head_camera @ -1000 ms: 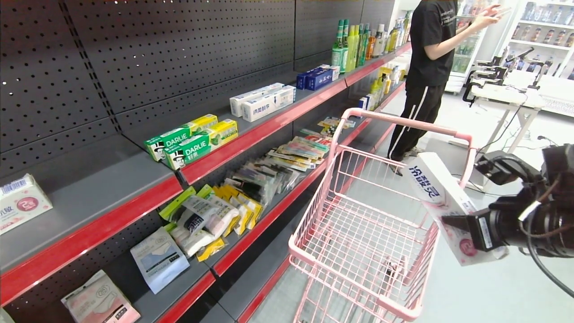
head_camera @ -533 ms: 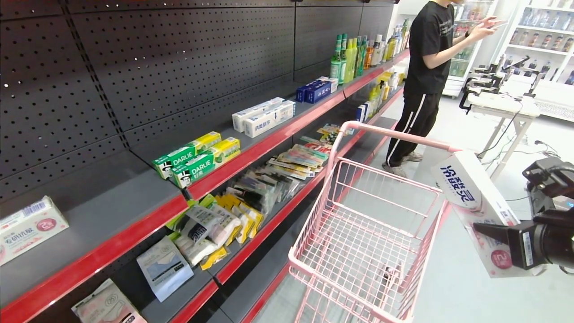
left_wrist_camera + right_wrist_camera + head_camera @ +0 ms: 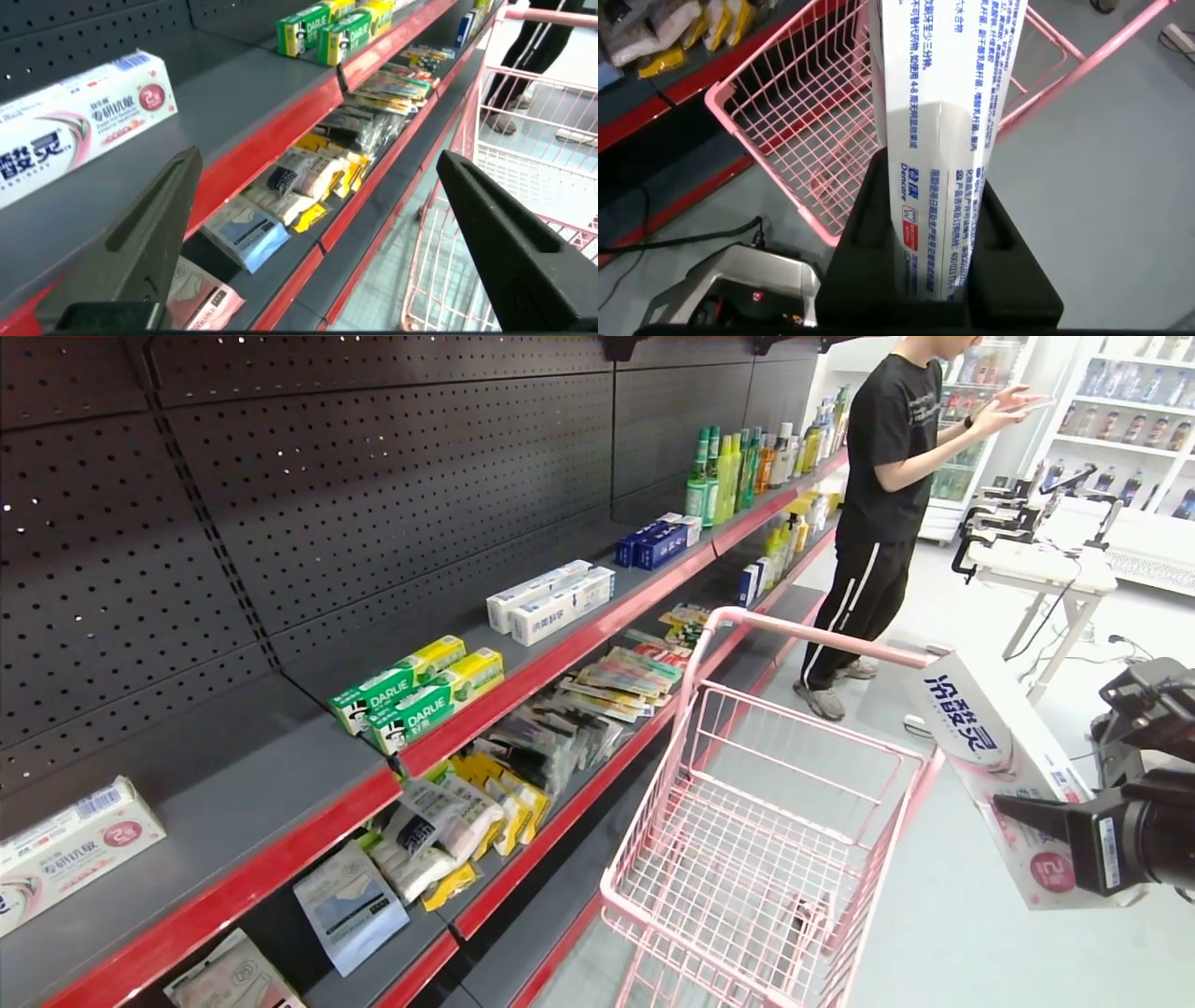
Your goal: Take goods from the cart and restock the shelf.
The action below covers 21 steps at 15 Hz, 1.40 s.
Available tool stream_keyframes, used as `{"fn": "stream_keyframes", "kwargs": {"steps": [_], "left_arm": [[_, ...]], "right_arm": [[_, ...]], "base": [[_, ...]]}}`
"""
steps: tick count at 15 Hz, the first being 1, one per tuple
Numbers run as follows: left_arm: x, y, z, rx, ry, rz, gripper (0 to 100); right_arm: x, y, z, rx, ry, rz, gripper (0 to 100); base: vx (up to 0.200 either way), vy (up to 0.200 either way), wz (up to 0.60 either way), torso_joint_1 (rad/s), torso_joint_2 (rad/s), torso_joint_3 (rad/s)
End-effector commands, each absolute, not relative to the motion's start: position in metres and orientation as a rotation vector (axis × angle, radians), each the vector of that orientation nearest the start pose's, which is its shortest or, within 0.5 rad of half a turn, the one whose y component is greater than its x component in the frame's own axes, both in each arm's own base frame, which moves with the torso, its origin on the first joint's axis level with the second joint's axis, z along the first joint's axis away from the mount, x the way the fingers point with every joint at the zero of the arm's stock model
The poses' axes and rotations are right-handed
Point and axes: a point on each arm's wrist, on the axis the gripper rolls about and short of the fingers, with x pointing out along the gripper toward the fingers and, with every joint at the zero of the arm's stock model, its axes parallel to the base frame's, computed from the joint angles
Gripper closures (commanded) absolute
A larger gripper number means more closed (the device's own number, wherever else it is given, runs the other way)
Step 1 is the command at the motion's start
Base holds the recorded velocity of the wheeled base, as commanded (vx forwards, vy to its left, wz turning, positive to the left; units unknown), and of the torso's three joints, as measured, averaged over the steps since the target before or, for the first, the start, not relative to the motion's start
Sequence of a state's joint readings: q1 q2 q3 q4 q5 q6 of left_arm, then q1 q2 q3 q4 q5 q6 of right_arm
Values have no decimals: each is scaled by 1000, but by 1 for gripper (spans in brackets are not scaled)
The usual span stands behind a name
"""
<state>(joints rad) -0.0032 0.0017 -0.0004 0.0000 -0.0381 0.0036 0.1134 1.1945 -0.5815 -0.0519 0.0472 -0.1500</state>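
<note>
Shop aisle, dark pegboard shelving [image 3: 392,476] with red-edged shelves on the robot's left and a pale floor to the right.

- Pink wire cart [image 3: 812,633] stood beside the shelving, its handle toward the far end of the aisle. A small dark item lay on the basket floor near the front edge; could not tell what it was.
- Right gripper [image 3: 1060,845] sat out past the cart's right rim. Its jaws were pinching the lower end of a long white toothpaste box [image 3: 980,737]. The box was tilted, and its upper end came just beside the right end of the cart's handle, well apart from the shelf. The right wrist view showed the same clamp [image 3: 936,219] on the box [image 3: 945,84].
- Left gripper [image 3: 318,168] hung by the front edge of the upper shelf, its jaws spread wide with nothing between them.
- A matching white-and-pink box [image 3: 65,849] lay flat at the near end of the upper shelf.
- Farther along that shelf, near its front edge, came green boxes [image 3: 420,691], white boxes [image 3: 551,602], blue boxes [image 3: 658,541] and then bottles [image 3: 738,467].
- The lower shelf held packets [image 3: 448,821] in loose rows.
</note>
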Motion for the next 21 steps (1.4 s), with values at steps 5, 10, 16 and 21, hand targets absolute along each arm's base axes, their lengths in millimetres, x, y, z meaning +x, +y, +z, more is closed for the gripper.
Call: {"fn": "stream_keyframes", "kwargs": {"steps": [5,10,16,21], "left_arm": [[-23,-1,76,3,1,-41,0],[-23,-1,76,6,0,-41,0],[-23,-1,76,8,0,-41,0],[-23,-1,76,8,1,-41,0]], "right_arm": [[163,20,185,-168,552,200,100],[163,20,185,-187,551,207,100],[163,20,184,-188,553,208,100],[163,18,182,-190,564,184,100]], "base": [[0,0,0,161,-345,-193],[0,0,0,156,-334,-183],[0,0,0,107,-214,-112],[0,0,120,53,-107,-55]]}}
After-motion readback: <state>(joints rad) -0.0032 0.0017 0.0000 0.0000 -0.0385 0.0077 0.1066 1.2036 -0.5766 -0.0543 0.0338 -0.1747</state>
